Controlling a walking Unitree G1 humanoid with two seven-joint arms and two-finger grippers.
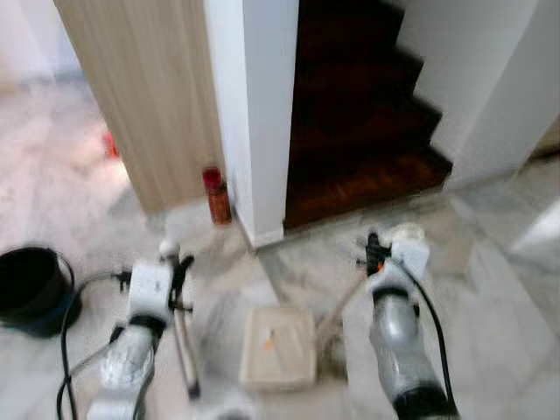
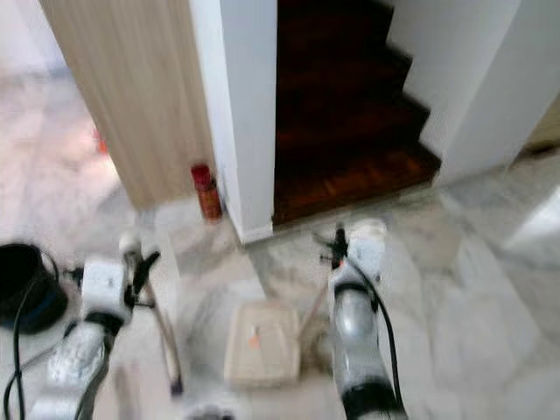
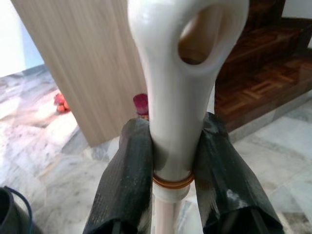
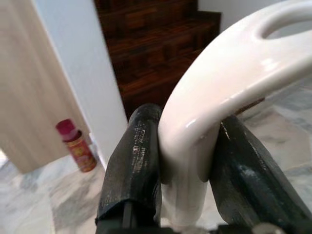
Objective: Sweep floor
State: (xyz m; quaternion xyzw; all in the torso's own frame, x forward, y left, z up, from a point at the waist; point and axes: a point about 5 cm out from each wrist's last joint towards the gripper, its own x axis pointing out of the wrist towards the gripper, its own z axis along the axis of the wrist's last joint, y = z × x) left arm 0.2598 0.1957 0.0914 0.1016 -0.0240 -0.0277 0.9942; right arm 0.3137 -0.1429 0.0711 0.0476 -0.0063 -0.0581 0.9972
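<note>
Here the left gripper (image 3: 171,170) squeezed the broom (image 3: 181,73) handle. The right gripper (image 4: 187,170) squeezed the dustpan (image 1: 278,346) handle, pan on the floor (image 1: 490,289).

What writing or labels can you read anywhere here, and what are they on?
No text can be read in these pictures.
Red-capped bottle by the white pillar: its orange label carries print, too blurred to read.
Left gripper shut on a white handle: no marking on it.
Right gripper shut on a curved white handle: also unmarked.
Beige dustpan on the floor: an orange spot, no legible lettering.
</note>
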